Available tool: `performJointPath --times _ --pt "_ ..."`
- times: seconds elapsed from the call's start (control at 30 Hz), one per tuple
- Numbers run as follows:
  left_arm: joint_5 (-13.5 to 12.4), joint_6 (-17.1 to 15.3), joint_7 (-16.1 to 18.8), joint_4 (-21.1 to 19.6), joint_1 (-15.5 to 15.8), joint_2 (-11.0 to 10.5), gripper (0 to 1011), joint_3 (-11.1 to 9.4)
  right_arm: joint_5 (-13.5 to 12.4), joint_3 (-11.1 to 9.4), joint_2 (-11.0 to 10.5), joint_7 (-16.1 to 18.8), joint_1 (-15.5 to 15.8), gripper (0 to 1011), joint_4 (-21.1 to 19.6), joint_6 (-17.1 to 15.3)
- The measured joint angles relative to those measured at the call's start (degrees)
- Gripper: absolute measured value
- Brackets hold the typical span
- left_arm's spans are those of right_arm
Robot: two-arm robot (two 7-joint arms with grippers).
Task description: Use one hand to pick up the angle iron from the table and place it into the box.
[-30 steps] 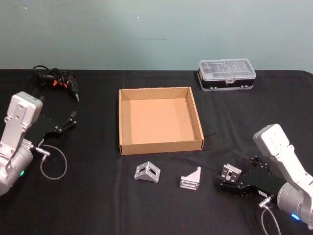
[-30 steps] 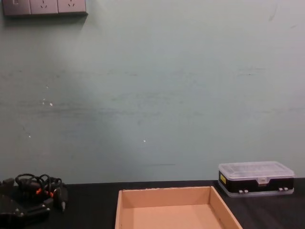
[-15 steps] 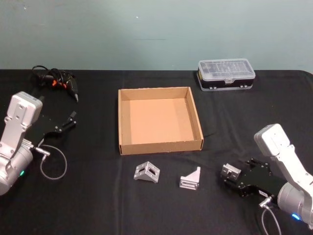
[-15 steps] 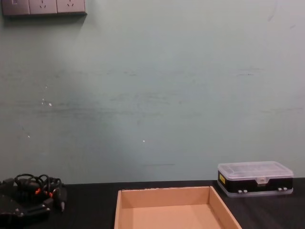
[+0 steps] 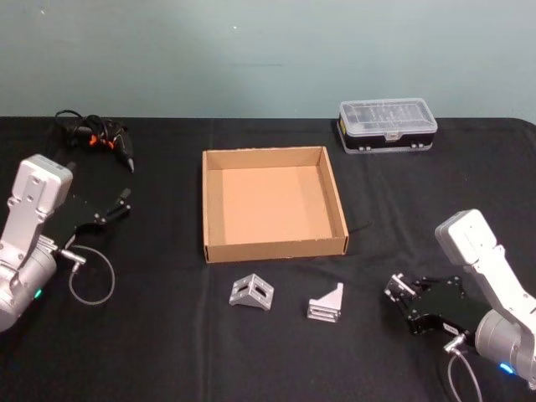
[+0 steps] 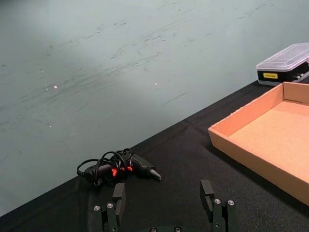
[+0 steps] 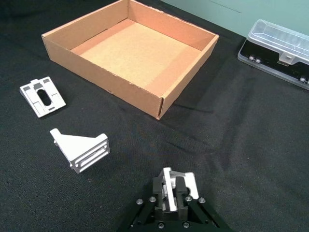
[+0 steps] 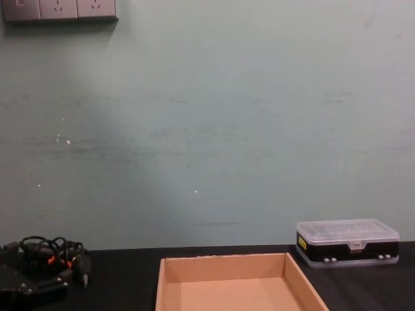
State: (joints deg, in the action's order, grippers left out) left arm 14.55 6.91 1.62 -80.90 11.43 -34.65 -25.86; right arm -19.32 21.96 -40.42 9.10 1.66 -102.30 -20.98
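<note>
Right wrist view: jaws clamp angle iron [image 7: 182,179] (case label [image 6: 270,76] illegible).

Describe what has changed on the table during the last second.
The right gripper shut its fingers on the rightmost angle iron and shifted it slightly to the robot's right. The open left gripper, the middle angle iron, the leftmost angle iron and the cardboard box stayed put.
</note>
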Motion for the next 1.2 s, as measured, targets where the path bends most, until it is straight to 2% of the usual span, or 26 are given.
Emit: performJointPath --times 0.17,0.57,0.73,1.07,1.17,1.2 --pt "0.00 0.00 0.00 0.00 0.00 0.00 1012 0.00 -0.01 0.00 -0.03 0.00 0.00 83 -0.01 0.00" --pt "0.00 0.00 0.00 0.00 0.00 0.00 1011 0.00 1.69 -1.55 1.13 1.55 0.25 81 -0.58 1.05" --pt "0.00 0.00 0.00 0.00 0.00 0.00 1011 0.00 2.52 -1.93 2.24 2.40 -0.89 81 -0.42 1.36" --pt "0.00 0.00 0.00 0.00 0.00 0.00 1011 0.00 4.53 -0.61 5.27 5.98 -7.68 81 2.48 0.49" --pt "0.00 0.00 0.00 0.00 0.00 0.00 1011 0.00 5.54 0.32 6.90 7.34 -10.69 80 4.68 0.41" --pt "0.00 0.00 0.00 0.00 0.00 0.00 1011 0.00 5.54 0.32 6.90 7.34 -10.69 80 4.68 0.41"
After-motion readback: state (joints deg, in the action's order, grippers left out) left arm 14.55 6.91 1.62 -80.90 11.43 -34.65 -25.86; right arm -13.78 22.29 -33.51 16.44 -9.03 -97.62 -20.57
